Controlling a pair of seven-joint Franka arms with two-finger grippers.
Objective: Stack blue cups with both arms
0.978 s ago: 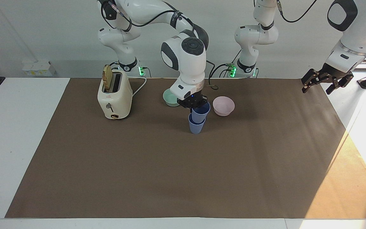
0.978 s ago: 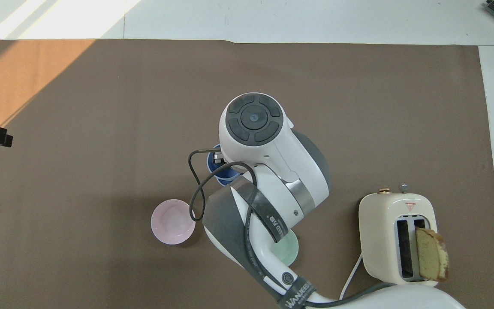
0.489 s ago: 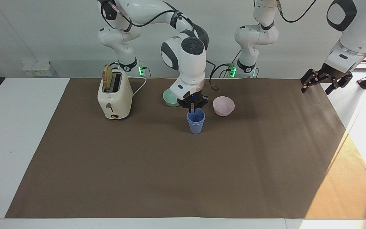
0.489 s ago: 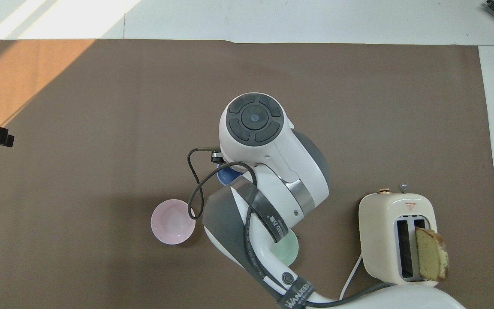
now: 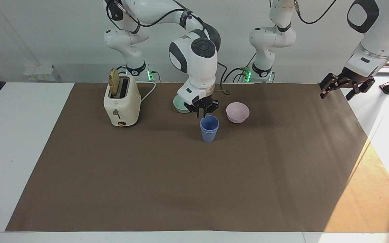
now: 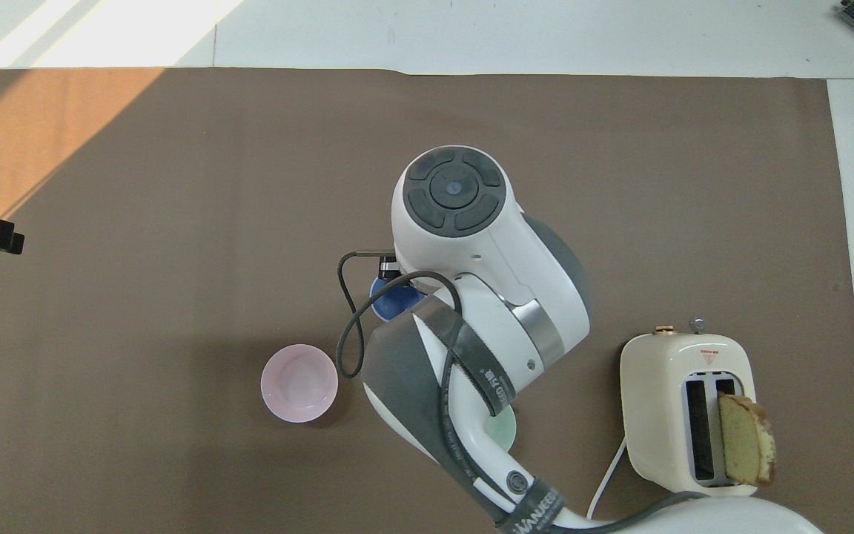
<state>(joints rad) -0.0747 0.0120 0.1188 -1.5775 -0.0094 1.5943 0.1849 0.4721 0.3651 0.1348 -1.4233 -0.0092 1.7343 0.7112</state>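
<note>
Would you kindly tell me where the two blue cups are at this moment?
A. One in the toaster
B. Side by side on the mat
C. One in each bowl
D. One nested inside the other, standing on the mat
D: the blue cups stand as a single nested stack on the brown mat, just below the right pincer and beside the pink bowl.

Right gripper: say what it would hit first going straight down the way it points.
Probably the stacked blue cups: the right gripper hangs just above their rim, pointing down, though its exact line over the rim is unclear.
</note>
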